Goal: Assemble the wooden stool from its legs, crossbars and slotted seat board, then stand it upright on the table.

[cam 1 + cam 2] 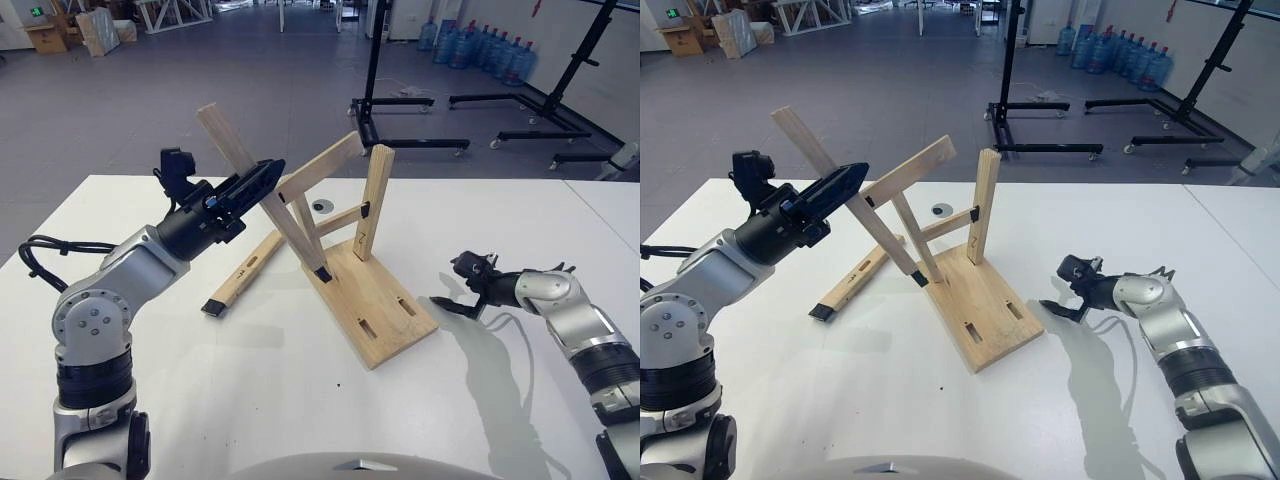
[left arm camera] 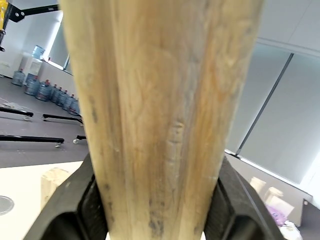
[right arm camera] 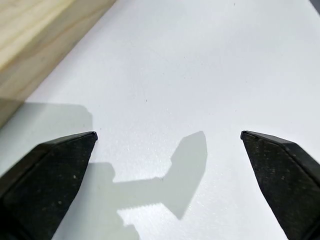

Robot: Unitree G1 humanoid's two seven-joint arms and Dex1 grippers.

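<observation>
- The long pale wooden leg [image 1: 228, 140] is clamped in the closed left claw [image 1: 262, 178] at a steep tilt. Its black-capped foot hangs in the air above the left edge of the flat pale slotted seat board [image 1: 385, 310], which lies on the white surface [image 1: 500, 220]. The foot is not seated in a slot. If it is pressed at this angle, it could be jammed or skidded across the wood.
- The board is not pinned. The right claw [image 1: 447, 285] hangs open just beside its right edge, gripping nothing, so the board could be slid or levered up by a sideways push.
- The upright leg [image 1: 375, 210], short crossbar [image 1: 340, 220] and slanting bar [image 1: 322, 165] lean together and could be toppled if nudged.
- The loose black-tipped leg [image 1: 243, 272], lying beside the board, could be swept off by the left arm.
</observation>
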